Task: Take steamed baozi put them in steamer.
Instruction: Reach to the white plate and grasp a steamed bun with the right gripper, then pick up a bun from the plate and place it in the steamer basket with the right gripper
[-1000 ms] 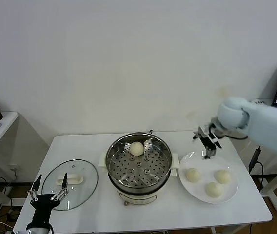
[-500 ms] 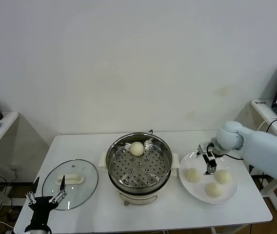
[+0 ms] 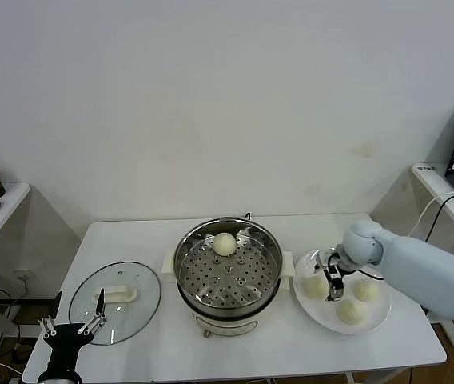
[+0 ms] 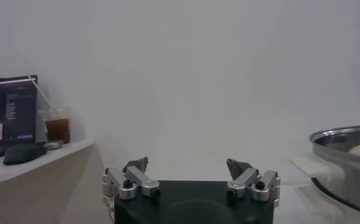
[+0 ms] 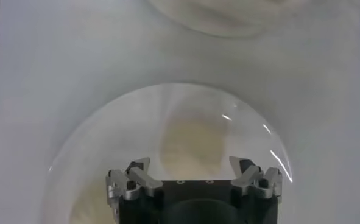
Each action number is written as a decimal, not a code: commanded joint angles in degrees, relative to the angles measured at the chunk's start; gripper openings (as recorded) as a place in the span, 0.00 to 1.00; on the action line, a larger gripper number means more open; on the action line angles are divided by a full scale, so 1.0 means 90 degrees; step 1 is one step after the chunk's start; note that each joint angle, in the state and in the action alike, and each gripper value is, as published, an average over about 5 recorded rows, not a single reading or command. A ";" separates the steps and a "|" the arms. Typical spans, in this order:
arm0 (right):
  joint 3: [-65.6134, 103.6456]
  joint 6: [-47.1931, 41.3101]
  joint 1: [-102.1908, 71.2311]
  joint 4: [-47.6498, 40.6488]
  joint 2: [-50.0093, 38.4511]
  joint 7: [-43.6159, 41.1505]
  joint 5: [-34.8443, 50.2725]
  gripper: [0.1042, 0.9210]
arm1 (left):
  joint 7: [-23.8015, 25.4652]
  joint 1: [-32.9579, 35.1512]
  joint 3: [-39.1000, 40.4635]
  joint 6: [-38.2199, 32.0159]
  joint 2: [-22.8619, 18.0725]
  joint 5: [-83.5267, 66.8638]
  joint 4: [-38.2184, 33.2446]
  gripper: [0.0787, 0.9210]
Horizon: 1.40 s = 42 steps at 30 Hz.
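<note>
Stainless-steel steamer stood at the middle of the tabletop with one baozi already on its perforated tray at the far side, leaving the near holes free for the rest. Three more baozi lay on the white plate toward the right edge, where the right gripper, jaws spread and empty, was poised over the bun nearest the steamer, apparently for a straddling grasp. The left gripper, also released, was parked off the near left corner beside the glass lid.

Right arm had a smooth pale blue-white shell with a rounded joint cap. Both the right gripper and left gripper had black bodies, silver metal finger linkages with dark pivot screws, and dark-tipped fingers.
</note>
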 commanded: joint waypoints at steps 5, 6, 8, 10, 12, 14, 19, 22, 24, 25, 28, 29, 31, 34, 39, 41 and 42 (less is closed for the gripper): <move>0.0294 0.0000 -0.0361 -0.0225 0.0235 0.0087 -0.0311 0.86 | -0.0005 0.0010 -0.0017 -0.0025 -0.0014 0.0009 -0.0001 0.88; 0.0296 -0.0010 -0.0359 -0.0224 0.0243 0.0077 -0.0310 0.85 | -0.0005 0.0011 -0.0020 -0.0026 -0.0014 0.0010 -0.0002 0.88; 0.0299 -0.0029 -0.0354 -0.0223 0.0258 0.0043 -0.0308 0.82 | -0.0006 0.0012 -0.0023 -0.0026 -0.0014 0.0013 -0.0005 0.88; 0.0300 -0.0042 -0.0347 -0.0220 0.0261 -0.0006 -0.0312 0.77 | -0.0007 0.0012 -0.0026 -0.0025 -0.0016 0.0015 -0.0008 0.88; 0.0299 -0.0046 -0.0339 -0.0215 0.0250 -0.0052 -0.0313 0.71 | -0.0007 0.0014 -0.0027 -0.0024 -0.0019 0.0016 -0.0014 0.88; 0.0297 -0.0027 -0.0326 -0.0207 0.0225 -0.0117 -0.0312 0.64 | -0.0007 0.0019 -0.0028 -0.0024 -0.0023 0.0017 -0.0024 0.88; 0.0321 0.0048 -0.0277 -0.0127 0.0101 -0.0260 -0.0294 0.53 | -0.0006 0.0019 -0.0034 -0.0023 -0.0029 0.0013 -0.0046 0.88; 0.0315 0.0045 -0.0155 0.0035 -0.0075 -0.0307 -0.0221 0.51 | -0.0005 0.0000 -0.0030 -0.0020 -0.0031 0.0014 -0.0047 0.88; 0.0289 0.0029 0.0006 0.0176 -0.0239 -0.0326 -0.0120 0.49 | -0.0004 -0.0017 -0.0021 -0.0019 -0.0029 0.0012 -0.0056 0.88; 0.0269 0.0020 0.0112 0.0244 -0.0323 -0.0330 -0.0059 0.47 | -0.0003 -0.0025 -0.0016 -0.0018 -0.0029 0.0011 -0.0062 0.88; 0.0113 -0.0027 0.0686 0.0501 -0.0643 -0.0358 0.0277 0.44 | -0.0001 -0.0052 0.0011 -0.0014 -0.0015 0.0007 -0.0079 0.88; 0.0022 -0.0051 0.0939 0.0585 -0.0745 -0.0365 0.0433 0.44 | 0.0000 -0.0062 0.0024 -0.0013 -0.0005 0.0006 -0.0082 0.88; -0.0302 -0.0108 0.1623 0.0770 -0.0920 -0.0378 0.0807 0.43 | 0.0002 -0.0089 0.0050 -0.0011 0.0021 0.0002 -0.0085 0.88; -0.1138 -0.0231 0.2981 0.1031 -0.1014 -0.0380 0.1494 0.43 | 0.0004 -0.0151 0.0082 -0.0005 0.0069 -0.0014 -0.0084 0.88; -0.2671 -0.0580 0.5254 0.1448 -0.0571 -0.0295 0.2732 0.44 | 0.0007 -0.0245 0.0114 0.0000 0.0145 -0.0044 -0.0048 0.88; -0.3175 -0.0820 0.5964 0.1681 -0.0238 -0.0174 0.3307 0.44 | 0.0008 -0.0269 0.0125 -0.0002 0.0167 -0.0053 -0.0017 0.88; -0.3361 -0.0957 0.6185 0.1791 -0.0061 -0.0088 0.3553 0.44 | 0.0009 -0.0277 0.0132 -0.0004 0.0176 -0.0055 -0.0004 0.88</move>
